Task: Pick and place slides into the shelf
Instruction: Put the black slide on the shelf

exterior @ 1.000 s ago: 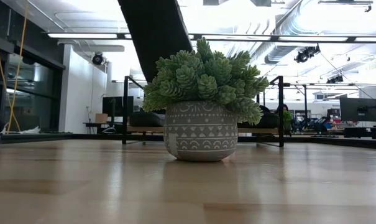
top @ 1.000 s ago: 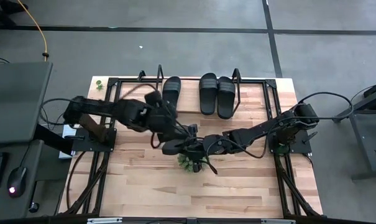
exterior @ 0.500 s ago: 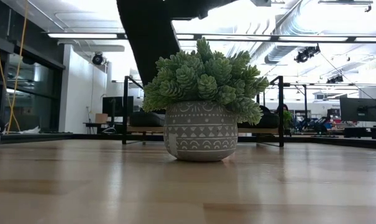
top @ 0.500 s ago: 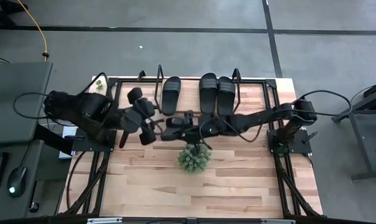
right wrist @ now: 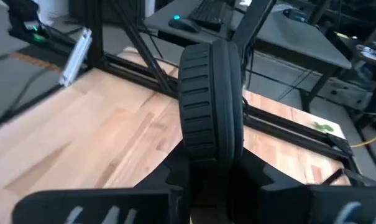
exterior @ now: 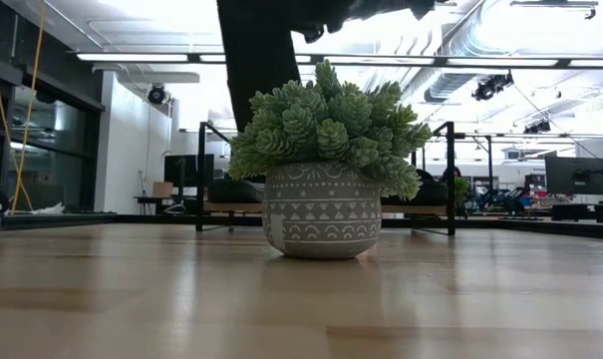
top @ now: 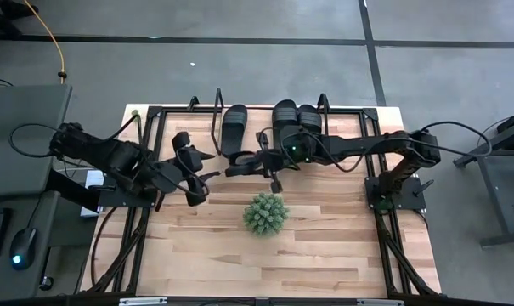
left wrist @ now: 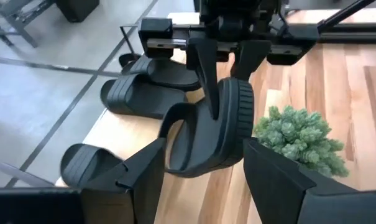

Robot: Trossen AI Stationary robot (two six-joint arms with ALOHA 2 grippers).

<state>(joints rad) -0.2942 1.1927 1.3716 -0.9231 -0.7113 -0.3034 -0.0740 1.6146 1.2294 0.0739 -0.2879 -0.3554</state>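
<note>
One slide (left wrist: 215,134) was in the air, clamped edge-on between the fingers of the right claw (top: 258,161), which hung just in front of the shelf (top: 354,127), on the side toward the plant (top: 266,214). In the left wrist view the two fingers pinched the sandal at its heel end, sole turned on its side. The right wrist view showed the same ribbed sole (right wrist: 210,99) standing up from that claw's own fingers. From there the right arm ran back in a long, nearly level line across the front of the shelf to its base at the table's (top: 324,263) right edge.

Three slides already lay on the shelf: one (top: 234,127) alone toward the shelf's left end, and a pair (top: 296,121) side by side near the middle, partly under the right arm. By my judgement this was the carrying step for the fourth and last slide. The next move would call for turning the sandal flat and setting it down in the free gap beside the lone slide, without knocking that one.

Left of the shelf's front corner, the left claw (top: 191,161) waited with its fingers apart and nothing in them, its arm folded back toward the table's left edge.
</note>
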